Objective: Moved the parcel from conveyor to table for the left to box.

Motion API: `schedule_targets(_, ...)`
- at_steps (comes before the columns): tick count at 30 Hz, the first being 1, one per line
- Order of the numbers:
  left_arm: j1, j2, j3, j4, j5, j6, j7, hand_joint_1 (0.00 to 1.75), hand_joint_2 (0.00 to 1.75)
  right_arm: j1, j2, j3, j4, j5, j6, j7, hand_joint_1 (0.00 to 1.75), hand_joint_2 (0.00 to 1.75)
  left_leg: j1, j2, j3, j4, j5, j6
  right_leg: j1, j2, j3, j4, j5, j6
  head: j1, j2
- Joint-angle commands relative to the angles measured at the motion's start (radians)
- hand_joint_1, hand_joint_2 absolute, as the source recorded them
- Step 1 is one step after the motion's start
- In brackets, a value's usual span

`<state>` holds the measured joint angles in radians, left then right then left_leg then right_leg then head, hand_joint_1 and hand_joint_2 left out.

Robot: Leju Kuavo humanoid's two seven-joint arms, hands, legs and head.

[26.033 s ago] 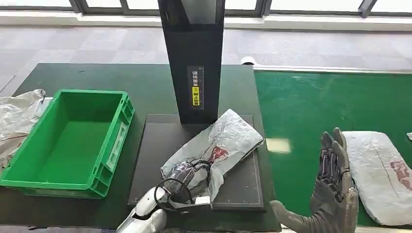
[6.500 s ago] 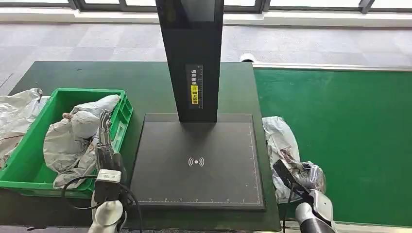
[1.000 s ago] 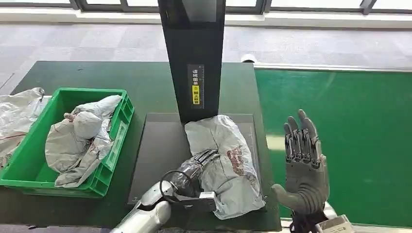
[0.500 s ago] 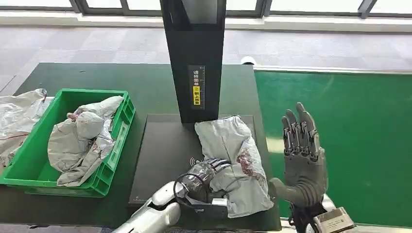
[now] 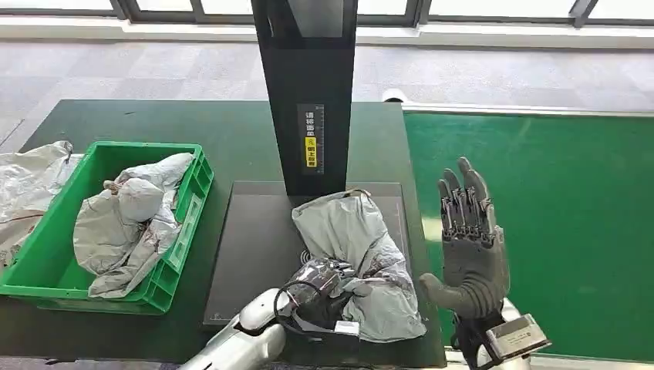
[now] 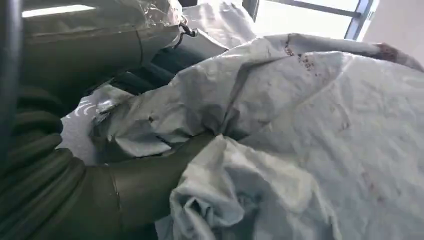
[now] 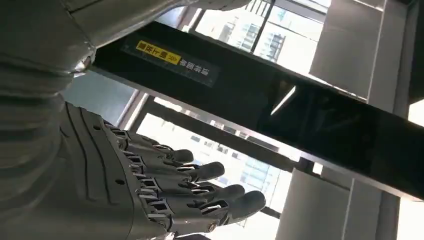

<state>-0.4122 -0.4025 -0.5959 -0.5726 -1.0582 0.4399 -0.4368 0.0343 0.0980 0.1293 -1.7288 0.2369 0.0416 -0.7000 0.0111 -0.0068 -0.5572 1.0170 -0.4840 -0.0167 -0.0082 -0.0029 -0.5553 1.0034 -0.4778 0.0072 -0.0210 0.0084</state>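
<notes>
A crumpled grey plastic parcel (image 5: 356,254) with red marks lies on the black scanner pad (image 5: 258,231) in front of the black post. My left hand (image 5: 324,284) grips the parcel's near end; in the left wrist view its thumb (image 6: 145,180) presses into the bunched plastic of the parcel (image 6: 320,130). My right hand (image 5: 467,247) is raised beside the pad's right edge, fingers straight and spread, holding nothing; the right wrist view shows the same right hand (image 7: 165,185) held flat. The green box (image 5: 46,254) at left holds other grey parcels (image 5: 127,223).
The black scanner post (image 5: 308,92) rises at the pad's far edge. The green conveyor belt (image 5: 555,223) runs along the right. More grey bags (image 5: 23,185) lie on the table left of the box.
Over the last second my left hand has closed on the parcel's near end and bunched it. My right hand has drifted slightly left, staying raised and spread.
</notes>
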Motion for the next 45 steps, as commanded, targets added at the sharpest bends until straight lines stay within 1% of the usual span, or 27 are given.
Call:
schedule_targets(1,0.034,0.056,0.040,0.046,-0.004,0.002,0.001,1.75,1.75,-0.040,-0.021,0.028,0.087,-0.001,-0.001,0.002,0.00,1.75,-0.001,0.004,0.002,-0.002,0.001,0.000,0.000,0.003,0.001,-0.002,0.001,0.000,0.000,0.000)
schedule_targets(5,0.034,0.056,0.040,0.046,-0.004,0.002,0.001,1.75,1.75,-0.040,-0.021,0.028,0.087,-0.001,-0.001,0.002,0.00,1.75,-0.001,0.006,0.000,-0.005,0.003,0.001,-0.001,0.006,-0.002,-0.005,0.005,0.000,0.000,0.000)
schedule_targets(7,0.038,0.056,0.066,0.029,0.000,0.033,-0.005,1.75,1.75,-0.034,-0.020,0.027,0.082,-0.001,-0.003,0.002,0.00,1.75,-0.001,0.004,0.000,-0.003,0.001,0.000,0.000,0.004,0.000,-0.002,0.002,0.000,0.000,0.000)
schedule_targets(9,0.047,0.059,0.104,-0.009,0.012,0.079,-0.016,1.75,1.75,-0.025,-0.019,0.028,0.075,0.001,-0.009,0.002,0.00,1.75,-0.001,0.006,-0.002,-0.005,0.003,0.001,0.000,0.005,-0.002,-0.005,0.005,0.000,0.000,0.000)
schedule_targets(10,0.061,0.064,0.138,-0.057,0.035,0.113,-0.030,1.75,1.75,-0.018,-0.019,0.028,0.068,0.002,-0.015,0.002,0.00,1.75,-0.001,0.005,-0.001,-0.003,0.001,0.000,-0.001,0.004,-0.001,-0.002,0.002,0.000,0.000,0.000)
schedule_targets(12,0.087,0.078,0.183,-0.152,0.063,0.158,-0.053,1.75,1.75,-0.011,-0.020,0.029,0.061,-0.001,-0.020,0.002,0.00,1.75,-0.001,0.007,-0.002,-0.005,0.003,0.000,-0.001,0.006,-0.003,-0.004,0.004,-0.001,0.000,0.000)
schedule_targets(14,0.146,0.101,0.236,-0.332,0.083,0.224,-0.067,1.75,1.75,-0.001,-0.018,0.027,0.055,0.001,-0.028,0.002,0.00,1.75,0.000,0.006,-0.001,-0.004,0.002,0.000,0.000,0.006,-0.003,-0.003,0.004,-0.001,0.000,0.000)
schedule_targets(16,0.209,0.116,0.271,-0.514,0.131,0.243,-0.110,1.75,1.75,0.013,-0.017,0.026,0.043,0.005,-0.037,0.002,0.00,1.75,0.000,0.006,-0.002,-0.002,0.001,0.000,0.000,0.005,-0.005,-0.001,0.003,-0.001,0.000,0.000)
schedule_targets(18,0.221,0.123,0.273,-0.551,0.133,0.227,-0.111,1.75,1.75,0.018,-0.018,0.026,0.038,0.005,-0.038,0.002,0.00,1.75,0.000,0.005,-0.004,-0.001,0.001,0.000,0.000,0.005,-0.007,0.000,0.002,-0.001,0.000,0.000)
schedule_targets(19,0.250,0.120,0.290,-0.621,0.138,0.258,-0.128,1.75,1.75,0.027,-0.018,0.025,0.030,0.006,-0.043,0.002,0.00,1.75,0.000,0.005,-0.004,-0.003,0.002,0.000,0.000,0.005,-0.008,-0.001,0.002,-0.001,0.000,0.000)
schedule_targets(21,0.300,0.092,0.354,-0.726,0.149,0.258,-0.195,1.75,1.75,0.045,-0.017,0.022,0.015,0.008,-0.050,0.002,0.00,1.75,0.000,0.004,-0.005,-0.001,0.001,0.000,0.000,0.004,-0.007,0.000,0.001,-0.001,0.000,0.000)
schedule_targets(22,0.321,0.080,0.384,-0.780,0.166,0.258,-0.225,1.75,1.75,0.059,-0.016,0.019,0.001,0.010,-0.054,0.002,0.00,1.75,0.000,0.006,-0.004,-0.003,0.001,0.000,0.000,0.005,-0.007,-0.002,0.002,-0.001,0.000,0.000)
schedule_targets(24,0.349,0.064,0.427,-0.866,0.199,0.258,-0.261,1.75,1.75,0.078,-0.014,0.017,-0.015,0.014,-0.057,0.002,0.00,1.75,0.000,0.005,-0.006,0.000,0.000,0.000,0.000,0.005,-0.009,0.001,0.001,-0.001,0.000,0.000)
schedule_targets(25,0.363,0.061,0.441,-0.919,0.212,0.258,-0.261,1.75,1.75,0.082,-0.013,0.017,-0.019,0.015,-0.056,0.002,0.00,1.75,-0.001,0.006,-0.006,-0.002,0.000,0.000,0.000,0.006,-0.009,0.000,0.001,-0.001,0.000,0.000)
schedule_targets(26,0.373,0.071,0.435,-0.946,0.251,0.258,-0.261,1.75,1.75,0.084,-0.012,0.016,-0.021,0.018,-0.055,0.002,0.00,1.75,-0.001,0.003,-0.007,-0.001,0.000,0.000,-0.001,0.003,-0.010,0.000,0.001,-0.001,0.000,0.000)
schedule_targets(28,0.387,0.091,0.436,-1.002,0.328,0.258,-0.261,1.75,1.75,0.088,-0.011,0.014,-0.020,0.021,-0.056,0.002,0.00,1.75,0.000,0.006,-0.007,-0.002,0.000,0.000,0.000,0.006,-0.011,-0.001,0.002,-0.001,0.000,0.000)
schedule_targets(30,0.389,0.097,0.437,-1.013,0.342,0.258,-0.261,1.75,1.75,0.088,-0.011,0.013,-0.019,0.021,-0.056,0.002,0.00,1.75,0.000,0.006,-0.008,-0.002,0.000,0.000,0.000,0.006,-0.011,-0.001,0.002,-0.001,0.000,0.000)
schedule_targets(31,0.398,0.087,0.455,-1.055,0.340,0.258,-0.261,1.75,1.75,0.089,-0.010,0.013,-0.020,0.020,-0.055,0.002,0.00,1.75,0.000,0.004,-0.008,-0.001,0.000,0.000,0.000,0.004,-0.011,0.000,0.001,-0.001,0.000,0.000)
schedule_targets(36,0.450,0.061,0.501,-1.233,0.383,0.258,-0.261,1.75,1.75,0.097,-0.009,0.015,-0.027,0.022,-0.054,0.002,0.00,1.75,-0.001,0.006,-0.008,-0.003,0.001,0.000,-0.001,0.005,-0.011,-0.001,0.002,-0.001,0.000,0.000)
schedule_targets(38,0.462,0.053,0.542,-1.291,0.423,0.258,-0.261,1.75,1.75,0.092,-0.010,0.015,-0.022,0.020,-0.050,0.002,0.00,1.75,-0.001,0.006,-0.008,-0.002,0.000,0.000,-0.001,0.006,-0.012,0.000,0.001,-0.001,0.000,0.000)
schedule_targets(39,0.465,0.053,0.584,-1.321,0.452,0.258,-0.261,1.75,1.75,0.089,-0.009,0.017,-0.020,0.019,-0.049,0.002,0.00,1.75,0.000,0.005,-0.009,0.000,0.000,0.000,0.000,0.005,-0.011,0.000,0.001,0.000,0.000,0.000)
schedule_targets(40,0.466,0.053,0.599,-1.332,0.461,0.258,-0.261,1.75,1.75,0.087,-0.009,0.018,-0.017,0.019,-0.048,0.002,0.00,1.75,-0.001,0.007,-0.008,-0.002,0.000,0.000,-0.001,0.007,-0.012,0.000,0.001,-0.001,0.000,0.000)
schedule_targets(42,0.466,0.053,0.599,-1.332,0.461,0.258,-0.261,1.75,1.75,0.087,-0.009,0.018,-0.017,0.019,-0.048,0.002,0.00,1.75,-0.001,0.007,-0.007,-0.002,0.000,0.000,-0.001,0.006,-0.011,0.000,0.001,-0.001,0.000,0.000)
schedule_targets(43,0.461,0.053,0.658,-1.355,0.479,0.258,-0.261,1.75,1.75,0.080,-0.003,0.018,-0.009,0.021,-0.045,0.002,0.00,1.75,-0.001,0.006,-0.007,-0.003,0.001,0.000,-0.001,0.006,-0.010,-0.001,0.001,-0.001,0.000,0.000)
schedule_targets(45,0.461,0.053,0.658,-1.355,0.479,0.258,-0.261,1.75,1.75,0.080,-0.003,0.018,-0.009,0.021,-0.045,0.002,0.00,1.75,-0.001,0.006,-0.007,-0.003,0.001,0.000,-0.001,0.006,-0.010,-0.001,0.001,-0.001,0.000,0.000)
